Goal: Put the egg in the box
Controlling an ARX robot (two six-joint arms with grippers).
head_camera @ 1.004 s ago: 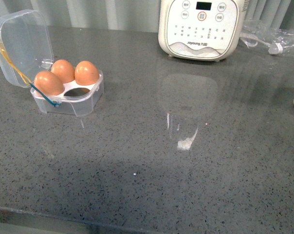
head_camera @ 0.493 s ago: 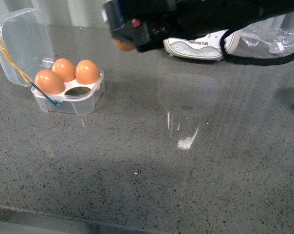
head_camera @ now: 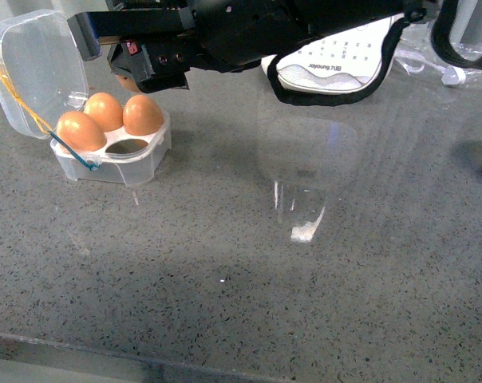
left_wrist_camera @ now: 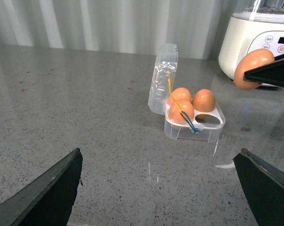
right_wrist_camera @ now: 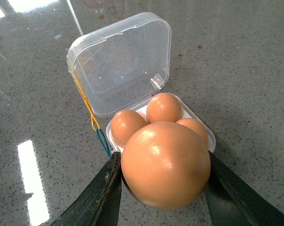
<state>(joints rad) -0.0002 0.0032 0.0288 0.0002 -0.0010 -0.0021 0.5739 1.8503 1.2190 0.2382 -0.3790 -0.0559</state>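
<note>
Box (head_camera: pixel 117 169) holds three eggs (head_camera: pixel 143 116); right gripper (right_wrist_camera: pixel 164 200) clasps egg (right_wrist_camera: pixel 165 162).

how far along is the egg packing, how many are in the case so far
Done: three eggs sit in the open egg case, whose lid stands up. In hand: the right claw grips the fourth egg in the air close to the case. Left: lower it into the one empty hollow and let go.
</note>
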